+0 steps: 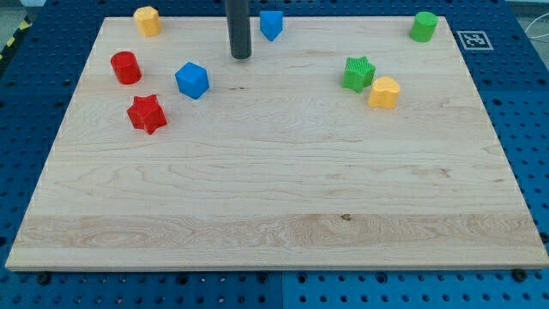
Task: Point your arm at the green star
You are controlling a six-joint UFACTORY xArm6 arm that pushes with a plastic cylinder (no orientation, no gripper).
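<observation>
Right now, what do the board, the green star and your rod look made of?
Board: pale wood, matte, with visible grain lines and a small knot. Green star: probably moulded plastic, with uniform saturated colour and soft sheen. Rod: dark, smooth, metal or plastic, can't tell; my tip rests well to the view's left of the star.

The bench (283, 197) is pale wood with a fine straight grain, smooth and matt, with 1 small dark knot near the middle front. It lies on a blue perforated panel (26, 94), which looks like painted metal with a dull sheen. The rod ending in my tip (241, 57) is dark and smooth, faintly glossy. The green star (358, 73), yellow block (384, 92) and blue cube (192, 80) look like smooth plastic with a soft shine.
</observation>
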